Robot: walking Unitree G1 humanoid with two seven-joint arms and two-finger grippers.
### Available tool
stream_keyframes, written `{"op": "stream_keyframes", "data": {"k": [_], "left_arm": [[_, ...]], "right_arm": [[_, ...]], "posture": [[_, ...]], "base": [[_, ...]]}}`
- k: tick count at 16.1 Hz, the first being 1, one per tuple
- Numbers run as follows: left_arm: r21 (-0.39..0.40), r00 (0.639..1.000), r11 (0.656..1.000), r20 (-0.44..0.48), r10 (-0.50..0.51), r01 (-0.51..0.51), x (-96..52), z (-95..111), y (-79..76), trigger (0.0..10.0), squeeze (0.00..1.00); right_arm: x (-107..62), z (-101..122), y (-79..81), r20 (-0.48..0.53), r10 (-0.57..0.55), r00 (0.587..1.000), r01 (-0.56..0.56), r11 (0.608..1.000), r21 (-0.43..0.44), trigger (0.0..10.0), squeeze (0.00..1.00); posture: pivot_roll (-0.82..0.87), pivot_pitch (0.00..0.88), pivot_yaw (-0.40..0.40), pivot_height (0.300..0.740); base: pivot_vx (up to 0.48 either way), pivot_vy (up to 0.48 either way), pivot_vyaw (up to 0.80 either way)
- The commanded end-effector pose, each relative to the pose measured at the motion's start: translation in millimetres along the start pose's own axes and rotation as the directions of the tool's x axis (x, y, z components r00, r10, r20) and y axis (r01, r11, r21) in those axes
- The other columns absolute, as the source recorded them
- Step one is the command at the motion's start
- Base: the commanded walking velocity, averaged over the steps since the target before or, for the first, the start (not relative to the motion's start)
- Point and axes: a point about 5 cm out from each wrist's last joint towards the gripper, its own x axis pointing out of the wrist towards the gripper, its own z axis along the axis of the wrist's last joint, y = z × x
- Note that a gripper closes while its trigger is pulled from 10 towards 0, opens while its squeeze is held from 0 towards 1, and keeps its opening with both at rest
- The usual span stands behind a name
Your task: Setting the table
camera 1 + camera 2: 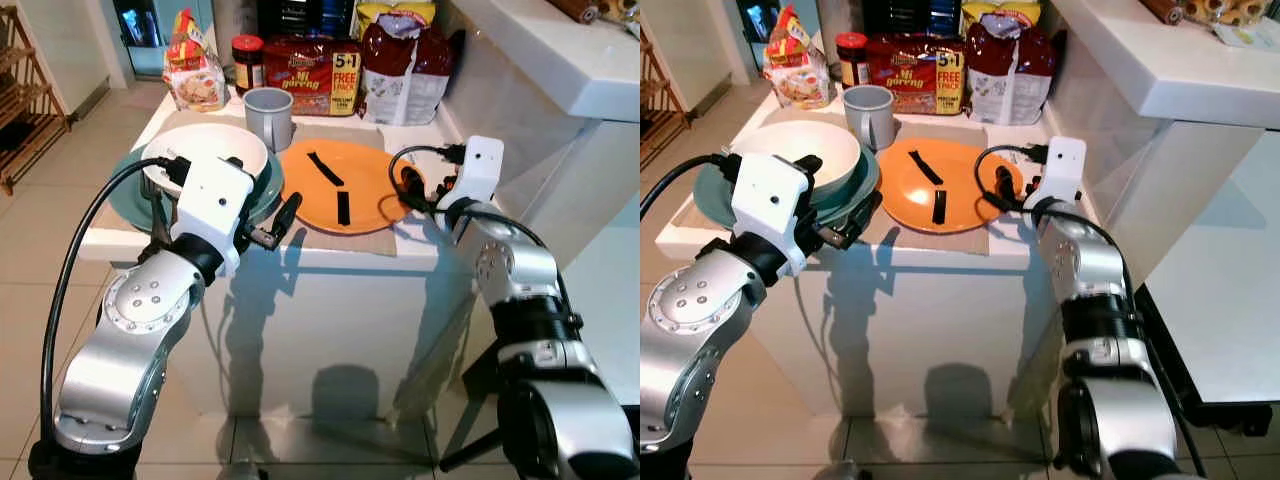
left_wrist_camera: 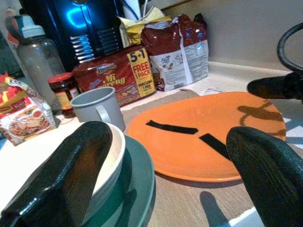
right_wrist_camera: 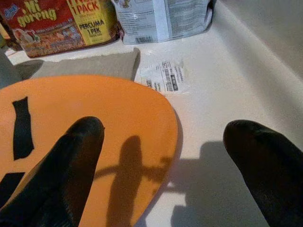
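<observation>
Both grippers spread wide: right gripper (image 3: 161, 161) straddling the orange plate (image 1: 345, 185) rim, left gripper (image 2: 165, 175) near the bowl (image 1: 205, 150). A shallow pinch could tip that plate off the table (image 1: 330, 270).

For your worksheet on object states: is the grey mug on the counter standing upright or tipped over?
Upright. The grey mug stands on its base behind the white bowl, its open rim facing up and its handle at the side.
</observation>
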Motion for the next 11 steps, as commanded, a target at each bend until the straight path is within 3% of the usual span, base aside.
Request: {"op": "stream_keyframes", "data": {"k": [1,3,5,6,7,8,10,11], "left_arm": [[0.009,0.999,0.999,0.011,-0.040,0.040,2.0,3.9,-3.4,10.0,0.00],[0.003,0.996,0.996,0.010,-0.087,0.087,-0.4,4.2,-9.1,10.0,0.00],[0.003,0.996,0.996,0.007,-0.090,0.090,-0.8,3.8,-9.4,10.0,0.00],[0.002,0.996,0.996,0.006,-0.091,0.091,-0.8,3.6,-9.3,10.0,0.00],[0.002,0.996,0.996,0.005,-0.092,0.092,-0.8,3.5,-9.2,10.0,0.00],[0.001,0.995,0.995,-0.003,-0.100,0.100,-0.8,2.5,-9.5,10.0,0.00],[0.000,0.995,0.995,-0.008,-0.101,0.101,-0.7,1.9,-9.9,10.0,0.00],[0.001,0.995,0.995,-0.008,-0.101,0.101,-0.6,1.9,-10.0,10.0,0.00]], "right_arm": [[3.9,2.4,-2.0,-0.029,0.015,0.999,-0.013,0.999,0.049,10.0,1.00],[9.6,-0.4,-1.9,-0.111,0.019,0.994,-0.009,0.996,0.089,10.0,1.00],[11.7,0.1,-1.5,-0.136,0.019,0.991,-0.005,0.995,0.102,10.0,0.39],[13.8,0.5,1.8,-0.163,0.038,0.986,-0.020,0.994,0.111,10.0,0.27],[14.7,0.3,3.5,-0.178,0.052,0.983,-0.029,0.992,0.126,10.0,0.27],[16.0,-3.9,6.8,-0.271,0.063,0.961,-0.015,0.984,0.176,10.0,0.00],[16.0,-7.2,7.6,-0.321,0.069,0.945,0.007,0.973,0.229,10.0,0.00],[16.1,-7.2,10.2,-0.320,0.107,0.941,-0.006,0.954,0.301,10.0,0.00]], "posture": [[0.06,0.000,-0.056,0.740],[0.07,0.000,-0.062,0.740],[0.07,0.000,-0.062,0.740],[0.07,0.000,-0.062,0.740],[0.07,0.000,-0.062,0.740],[0.07,0.000,-0.063,0.740],[0.08,0.000,-0.066,0.740],[0.08,0.000,-0.067,0.740]], "base": [[0.000,0.000,0.00],[0.000,0.000,0.00],[0.000,0.000,0.00],[0.000,0.000,0.00],[0.000,0.000,0.00],[0.000,0.000,0.00],[0.000,0.000,0.00],[0.000,0.000,0.00]]}}
